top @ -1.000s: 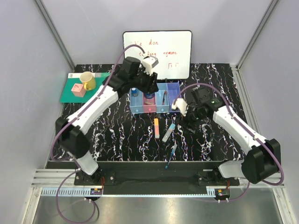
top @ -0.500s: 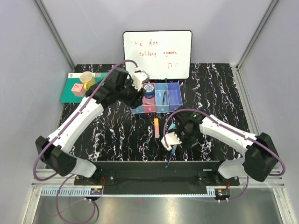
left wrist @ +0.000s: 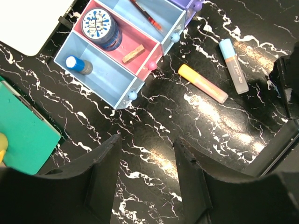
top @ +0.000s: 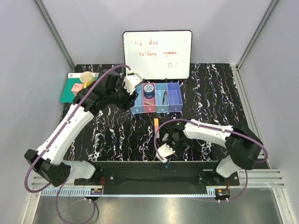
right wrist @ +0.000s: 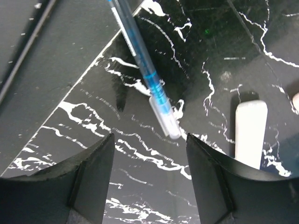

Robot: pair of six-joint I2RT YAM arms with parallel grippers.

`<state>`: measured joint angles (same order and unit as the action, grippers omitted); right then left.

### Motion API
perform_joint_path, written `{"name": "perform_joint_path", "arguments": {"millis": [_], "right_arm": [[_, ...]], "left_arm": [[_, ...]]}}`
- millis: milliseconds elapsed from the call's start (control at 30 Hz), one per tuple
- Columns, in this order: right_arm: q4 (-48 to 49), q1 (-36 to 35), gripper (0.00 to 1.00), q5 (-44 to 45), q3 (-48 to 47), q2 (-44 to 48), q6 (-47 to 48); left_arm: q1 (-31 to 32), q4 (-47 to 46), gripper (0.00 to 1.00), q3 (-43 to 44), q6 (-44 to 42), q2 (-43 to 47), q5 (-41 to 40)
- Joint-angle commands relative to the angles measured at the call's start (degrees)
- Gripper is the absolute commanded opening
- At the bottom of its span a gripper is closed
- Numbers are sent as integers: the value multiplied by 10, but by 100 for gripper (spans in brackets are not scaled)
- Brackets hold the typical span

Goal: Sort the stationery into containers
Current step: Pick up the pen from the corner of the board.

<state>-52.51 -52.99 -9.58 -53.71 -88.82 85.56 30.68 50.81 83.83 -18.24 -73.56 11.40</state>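
The containers (top: 161,110) are a joined row of small bins (left wrist: 122,94) at the back centre. The round blue disc (left wrist: 99,27) and a small brown piece (left wrist: 133,53) lie in the pink bin. A blue-capped item (left wrist: 77,64) is in the left blue bin and a dark-red pen (left wrist: 145,15) in the other blue one. My left gripper (left wrist: 146,140) hangs open and empty over the table, near and left of the bins (top: 131,100). An orange marker (left wrist: 203,83) and a light-blue marker (left wrist: 233,65) lie on the table. My right gripper (right wrist: 149,137) is open low over the table, with the blue pen (right wrist: 145,70) just beyond its fingertips.
A whiteboard (top: 158,53) leans at the back behind the bins. A green mat (top: 69,93) with a yellow cup (top: 87,78) and a pink cube (top: 74,87) sits at the back left. The light-blue marker lies behind the blue pen, farther from the table's front edge.
My left gripper has drawn back from over the bins toward the left and near side. My right arm has swung toward the front edge, down over the blue pen.
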Motion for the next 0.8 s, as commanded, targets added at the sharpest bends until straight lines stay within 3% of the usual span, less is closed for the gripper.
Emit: {"name": "perform_joint_path", "arguments": {"millis": [0, 433, 767], "right_arm": [[21, -8, 68, 13, -31, -31, 11], [112, -13, 54, 26, -7, -86, -23], [151, -19, 24, 27, 36, -52, -56]], "left_arm": [[-6, -9, 53, -2, -9, 18, -10], [-27, -8, 53, -2, -29, 18, -9], [-33, -3, 54, 23, -30, 6, -10]]}}
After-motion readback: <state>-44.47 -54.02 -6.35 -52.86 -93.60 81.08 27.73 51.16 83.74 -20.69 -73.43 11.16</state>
